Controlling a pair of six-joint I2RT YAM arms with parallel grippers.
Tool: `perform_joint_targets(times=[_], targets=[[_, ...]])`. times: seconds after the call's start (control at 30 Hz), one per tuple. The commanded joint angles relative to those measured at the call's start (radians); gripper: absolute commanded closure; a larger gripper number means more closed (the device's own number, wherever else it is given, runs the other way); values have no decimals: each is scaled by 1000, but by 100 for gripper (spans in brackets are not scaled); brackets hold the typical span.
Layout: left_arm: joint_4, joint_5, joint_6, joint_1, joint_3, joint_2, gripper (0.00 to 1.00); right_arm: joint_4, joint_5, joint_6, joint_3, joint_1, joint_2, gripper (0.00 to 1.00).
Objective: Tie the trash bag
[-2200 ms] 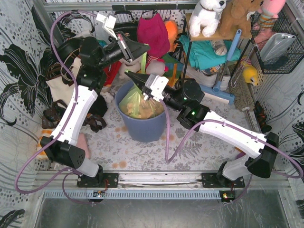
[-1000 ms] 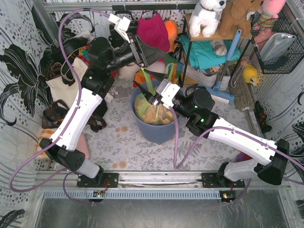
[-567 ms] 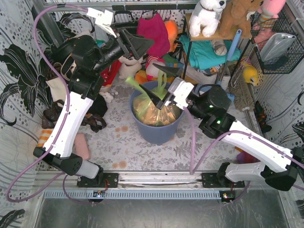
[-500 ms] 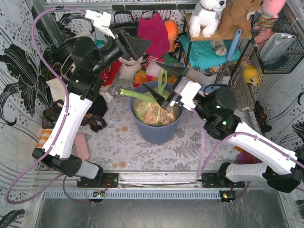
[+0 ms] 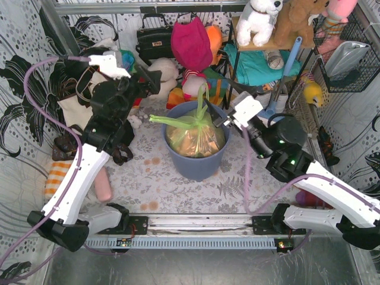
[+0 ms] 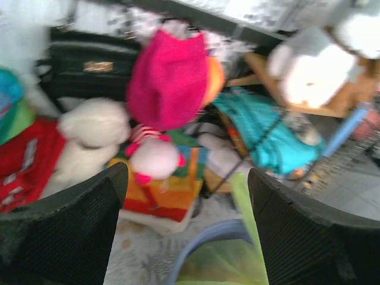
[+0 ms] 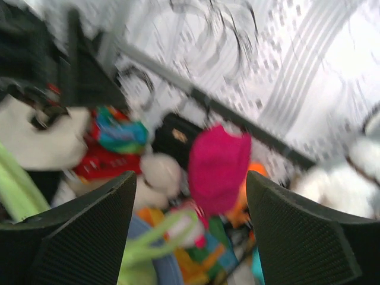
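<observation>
Tails of the trash bag [image 5: 193, 132] stick out of the blue bin [image 5: 191, 167] that holds it, one upward, one leftward. The neck looks cinched, probably to keep the paper inside. The left gripper [image 6: 187, 172] and right gripper [image 7: 190, 181] stand wide apart and empty on either side of the bin, apparently clear of the tails.

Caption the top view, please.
Trash bag in blue bin, tails sticking out; left gripper and right gripper open, clear of it.

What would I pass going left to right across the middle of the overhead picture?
White tote bag → trash bag, sitting in the blue bin → blue-handled mop.
</observation>
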Motion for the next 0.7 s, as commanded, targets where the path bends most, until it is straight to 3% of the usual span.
perform_joint_targets(times=[0.0, 0.03, 0.13, 0.3, 0.5, 0.67], targets=[[95, -337, 55, 12, -140, -74, 7, -17, 267, -22, -93, -73, 0, 24], [102, -383, 50, 16, -179, -93, 2, -26, 264, 13, -114, -109, -9, 23], [137, -481, 21, 40, -296, -145, 2, -40, 246, 126, -191, -245, -41, 18], [270, -647, -3, 45, -533, -239, 2, -80, 204, 289, -325, -486, -58, 0], [432, -837, -38, 60, -782, -257, 2, -7, 132, 427, -549, -714, -23, 3], [627, -938, -23, 66, -956, -163, 2, 154, 133, 496, -749, -840, 27, 3]])
